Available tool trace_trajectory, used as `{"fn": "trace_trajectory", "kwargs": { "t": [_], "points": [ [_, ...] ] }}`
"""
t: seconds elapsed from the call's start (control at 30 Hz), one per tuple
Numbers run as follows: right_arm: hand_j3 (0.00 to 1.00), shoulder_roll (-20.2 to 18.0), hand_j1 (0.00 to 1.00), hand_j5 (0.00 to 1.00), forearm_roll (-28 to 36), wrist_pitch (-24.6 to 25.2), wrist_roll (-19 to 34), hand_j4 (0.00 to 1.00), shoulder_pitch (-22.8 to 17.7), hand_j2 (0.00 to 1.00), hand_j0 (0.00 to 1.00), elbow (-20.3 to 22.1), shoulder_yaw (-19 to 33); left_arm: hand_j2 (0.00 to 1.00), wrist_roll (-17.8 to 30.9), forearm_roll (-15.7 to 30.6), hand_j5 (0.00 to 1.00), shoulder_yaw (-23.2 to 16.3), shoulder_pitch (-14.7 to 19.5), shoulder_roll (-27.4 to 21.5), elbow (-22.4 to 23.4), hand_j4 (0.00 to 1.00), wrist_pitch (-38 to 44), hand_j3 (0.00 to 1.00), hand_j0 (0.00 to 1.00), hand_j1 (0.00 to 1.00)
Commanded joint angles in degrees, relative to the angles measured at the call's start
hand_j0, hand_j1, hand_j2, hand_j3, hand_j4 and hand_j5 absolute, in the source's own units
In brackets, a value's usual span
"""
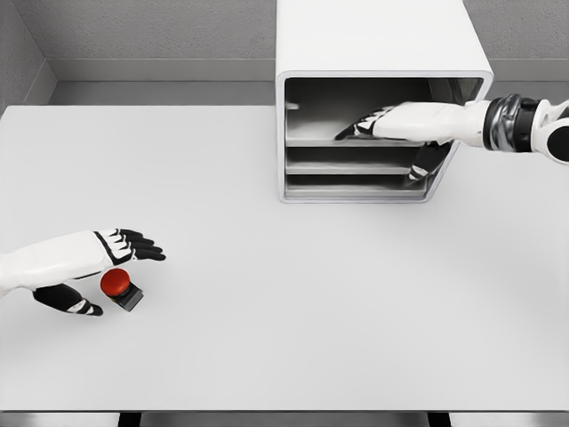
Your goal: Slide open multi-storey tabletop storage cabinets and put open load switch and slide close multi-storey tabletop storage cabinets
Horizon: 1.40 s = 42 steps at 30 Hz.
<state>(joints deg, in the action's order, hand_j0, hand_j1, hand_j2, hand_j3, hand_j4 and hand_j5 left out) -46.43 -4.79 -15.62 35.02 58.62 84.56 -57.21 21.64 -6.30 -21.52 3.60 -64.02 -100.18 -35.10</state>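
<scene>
Item: load switch (red button, grey base), lower left of frame, between my left hand's loosely spread fingers, not yet gripped. Right hand, upper right, flat inside cabinet. Risk: off-centre closing tips the switch.

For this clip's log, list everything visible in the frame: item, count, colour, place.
table: one, white, fills most of the view
cabinet: one, white shell with grey shelves, at the table's far edge right of centre, front open
switch: one, red button on a dark base, near left part of the table
left robot hand: one, white with black fingers, spread around the switch, not closed on it
right robot hand: one, white with black fingers, reaching into the cabinet's top compartment, fingers extended
</scene>
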Motion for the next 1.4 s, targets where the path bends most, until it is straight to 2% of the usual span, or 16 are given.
{"fn": "trace_trajectory", "kwargs": {
  "t": [0.0, 0.1, 0.17, 0.37, 0.5, 0.67, 1.03, 1.1, 1.23, 1.37],
  "points": [
    [1.00, 0.2, 1.00, 1.00, 0.0, 0.0, 0.0, 1.00, 0.0, 1.00, 1.00, -1.3, 0.0, 1.00, -0.2, 0.3, 1.00, 0.0, 0.0, 0.3, 1.0, 1.00, 0.1, 1.00, 1.00, 1.00],
    [1.00, 0.2, 1.00, 1.00, 0.0, -0.2, 0.0, 1.00, 0.4, 1.00, 1.00, -2.1, 0.0, 1.00, -0.2, 0.2, 1.00, 0.0, 0.0, 1.0, 2.1, 1.00, 0.1, 1.00, 1.00, 1.00],
    [1.00, 0.2, 1.00, 1.00, 0.0, -0.1, 0.0, 1.00, 0.4, 1.00, 1.00, -2.1, 0.0, 1.00, -0.3, -2.3, 1.00, 0.0, 0.0, 2.8, 2.8, 1.00, 0.1, 1.00, 1.00, 1.00],
    [1.00, 0.5, 1.00, 1.00, -0.4, -0.5, 0.0, 1.00, 0.4, 1.00, 1.00, -1.9, -0.6, 1.00, -0.2, -2.5, 1.00, -0.1, 0.0, 3.0, 2.7, 1.00, 0.1, 1.00, 1.00, 1.00],
    [1.00, 0.2, 1.00, 1.00, -1.5, -0.6, 0.0, 1.00, 1.0, 1.00, 1.00, 1.5, -1.4, 1.00, -0.2, -3.3, 1.00, -1.1, 0.1, 3.0, 2.8, 1.00, 0.1, 1.00, 1.00, 1.00],
    [1.00, -0.2, 1.00, 1.00, -1.5, -1.1, 0.0, 1.00, 1.2, 1.00, 1.00, 3.3, -2.0, 1.00, -0.3, -3.1, 1.00, -0.9, 0.2, 3.0, 2.7, 1.00, 0.1, 1.00, 1.00, 1.00],
    [1.00, -0.7, 1.00, 1.00, -1.4, -1.1, 0.0, 1.00, 1.2, 1.00, 1.00, 3.9, -3.5, 1.00, -0.4, -3.0, 1.00, -1.1, 0.3, 3.0, 2.6, 1.00, 0.1, 1.00, 1.00, 1.00],
    [1.00, -2.2, 1.00, 1.00, -1.4, -1.1, 0.0, 1.00, 1.3, 1.00, 1.00, 5.6, -3.4, 0.89, -0.5, -3.0, 0.89, -1.1, 0.3, 2.9, 2.6, 0.89, 0.1, 0.89, 0.89, 0.89],
    [1.00, -3.7, 1.00, 1.00, -1.3, -1.2, 0.0, 1.00, 1.3, 1.00, 1.00, 8.2, -3.3, 0.54, -0.5, -3.1, 0.54, -1.2, 0.3, 2.8, 2.7, 0.54, 0.1, 0.54, 0.54, 0.54],
    [1.00, -4.6, 1.00, 1.00, -1.2, -1.2, 0.0, 1.00, 1.3, 1.00, 1.00, 9.1, -3.3, 0.54, -0.4, -3.3, 0.54, -1.2, 0.1, 2.5, 3.1, 0.54, 0.1, 0.54, 0.54, 0.54]
  ]
}}
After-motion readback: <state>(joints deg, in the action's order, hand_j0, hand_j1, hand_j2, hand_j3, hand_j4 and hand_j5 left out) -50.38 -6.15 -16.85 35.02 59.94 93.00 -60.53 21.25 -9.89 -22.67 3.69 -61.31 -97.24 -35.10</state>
